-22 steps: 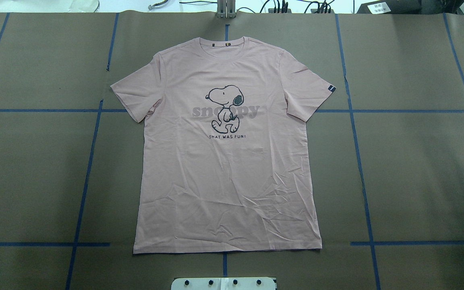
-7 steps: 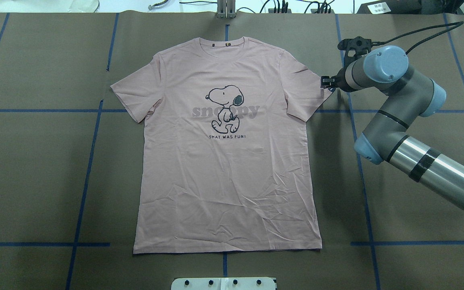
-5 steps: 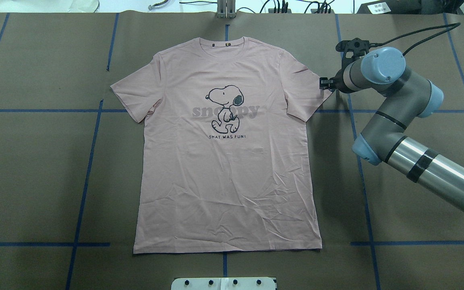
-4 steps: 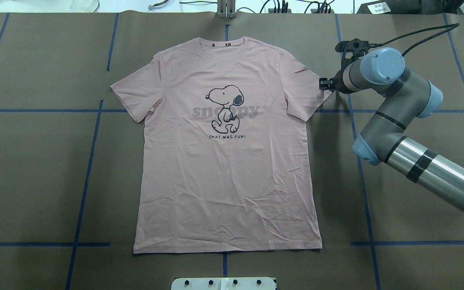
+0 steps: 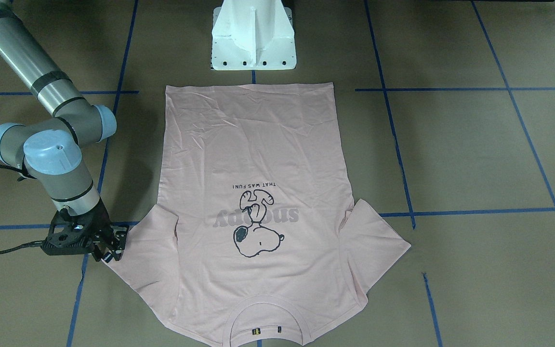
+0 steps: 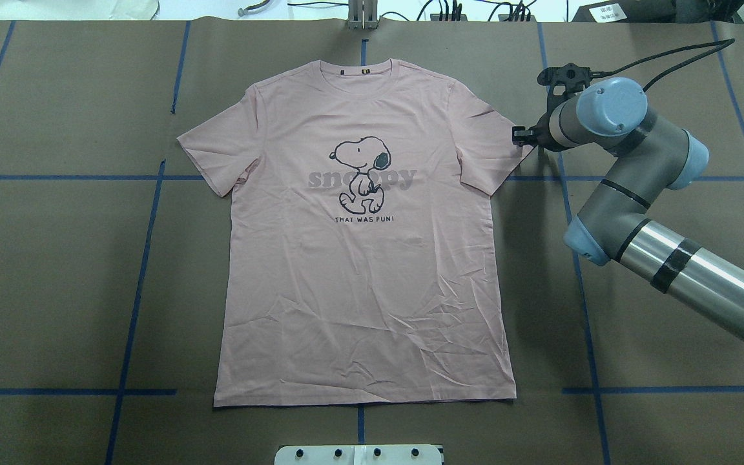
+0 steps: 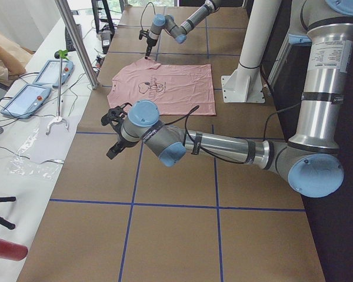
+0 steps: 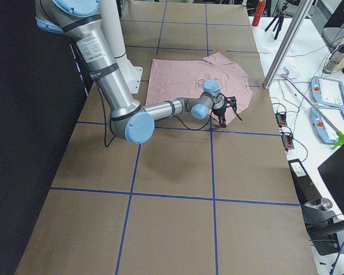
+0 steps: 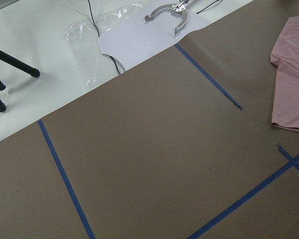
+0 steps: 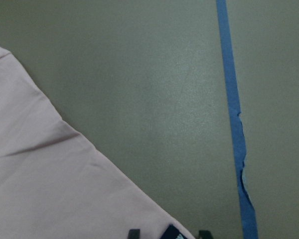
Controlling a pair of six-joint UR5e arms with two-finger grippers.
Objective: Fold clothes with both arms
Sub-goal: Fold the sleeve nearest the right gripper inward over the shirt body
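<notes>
The right arm [image 6: 630, 187] now reaches in over the right half of the table [image 6: 669, 97], a stretch that lies uncovered in the overhead view three seconds ago. The right gripper [image 6: 518, 134] is at the outer tip of the sleeve [image 6: 488, 148] and hides the sleeve tag [image 10: 172, 232] from above (the wrist camera finds it between the parted fingers). Across the last second the gripper creeps a little further onto the sleeve, and the blue joint cap [image 6: 611, 106] behind it follows.
</notes>
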